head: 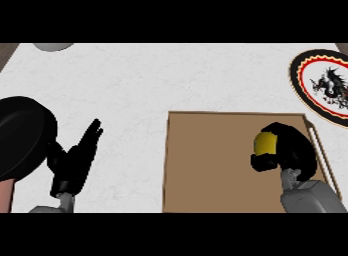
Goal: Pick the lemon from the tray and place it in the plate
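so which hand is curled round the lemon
The right hand, over the tray, curls round the lemon; the left hand rests open beside the pan.

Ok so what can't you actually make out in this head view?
- Lemon: mostly hidden by the right hand curled round it; whether it touches the tray is unclear.
- Plate: cut off by the right edge.
- Black pan: cut off at left.
- Grey object: cut off at top, unidentifiable.

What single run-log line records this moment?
right hand: fingers curled round lemon over tray | left hand: open, resting | plate: no lemon yet
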`<state>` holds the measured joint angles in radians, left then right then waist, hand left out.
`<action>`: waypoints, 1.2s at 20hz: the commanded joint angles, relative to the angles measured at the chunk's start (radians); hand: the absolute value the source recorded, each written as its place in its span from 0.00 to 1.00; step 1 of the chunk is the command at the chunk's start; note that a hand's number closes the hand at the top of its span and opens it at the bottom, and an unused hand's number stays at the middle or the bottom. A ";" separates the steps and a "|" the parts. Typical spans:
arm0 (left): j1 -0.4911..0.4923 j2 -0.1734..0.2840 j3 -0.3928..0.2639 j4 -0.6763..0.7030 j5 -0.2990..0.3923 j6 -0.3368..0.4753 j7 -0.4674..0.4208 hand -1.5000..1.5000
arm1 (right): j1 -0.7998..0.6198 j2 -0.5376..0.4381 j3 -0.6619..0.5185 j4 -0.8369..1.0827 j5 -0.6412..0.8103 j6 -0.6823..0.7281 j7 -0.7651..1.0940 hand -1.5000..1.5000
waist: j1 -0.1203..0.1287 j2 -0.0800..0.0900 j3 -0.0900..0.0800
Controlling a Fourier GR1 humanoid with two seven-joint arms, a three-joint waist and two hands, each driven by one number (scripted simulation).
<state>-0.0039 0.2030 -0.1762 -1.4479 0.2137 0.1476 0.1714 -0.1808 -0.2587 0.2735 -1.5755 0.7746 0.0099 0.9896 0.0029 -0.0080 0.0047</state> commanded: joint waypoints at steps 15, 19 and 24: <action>-0.035 -0.014 -0.029 -0.007 -0.029 -0.059 0.029 0.50 | -0.414 -0.024 -0.297 0.282 0.406 -0.228 0.240 1.00 | 0.128 0.066 -0.007; -0.062 -0.018 -0.042 -0.008 -0.036 -0.068 0.029 0.50 | -0.534 -0.074 -0.367 0.388 0.546 -0.255 0.288 1.00 | 0.160 0.074 -0.008; -0.073 -0.038 -0.056 0.000 -0.038 -0.066 0.034 0.50 | -0.627 -0.109 -0.477 0.460 0.690 -0.358 0.344 1.00 | 0.161 0.077 -0.005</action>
<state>-0.0900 0.1793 -0.2114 -1.4681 0.1758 0.0855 0.1855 -0.7265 -0.3473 -0.1343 -1.1783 1.3629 -0.2234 1.1289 0.1535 0.0614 0.0014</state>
